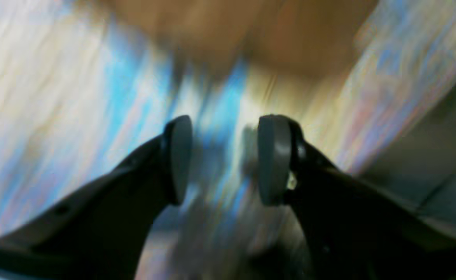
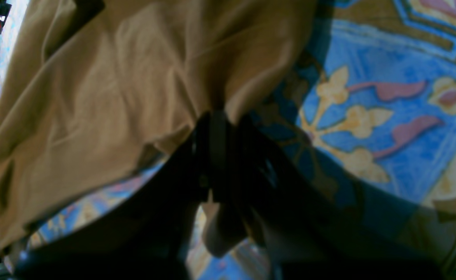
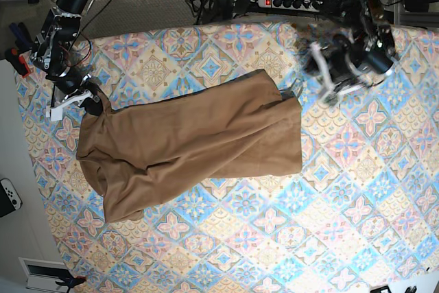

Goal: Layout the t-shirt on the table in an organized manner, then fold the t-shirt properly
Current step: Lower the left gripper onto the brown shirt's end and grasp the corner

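Shirt (image 3: 192, 142): lies on the table (image 3: 357, 224), left of centre in the base view, bunched and creased, not yet spread flat. It is tan with no print showing.
Long axis: runs left to right across the table, tilted so the right end sits a little farther away than the left. Which end is the neck I cannot tell; no tag shows.
Right gripper (image 2: 216, 155): at the shirt's far-left corner, jaws pinched narrow on a fold of cloth. The right wrist view shows fabric drawn up into the jaws and lifted slightly off the table.
Left gripper (image 1: 224, 159): off the shirt's far-right corner, above bare table. Its pads (image 1: 274, 159) stand apart with nothing between them. The wrist view is smeared, so the arm looks to be moving.
Task stage: judged to be the laying-out part; no fold looks properly made.
Risk, one-sided pull: with only one corner held, a tug to the left would likely drag the whole heap instead of stretching it, because nothing anchors the right end.
Risk, layers: the pinch may take in more than one layer, which would leave the shirt doubled over when pulled.
Risk, regrasp: the right edge lies flat on the table, so the open gripper could close on air or catch the table cover.
Risk, edge: the held corner is near the table's left edge; more pull that way could trail cloth over it.
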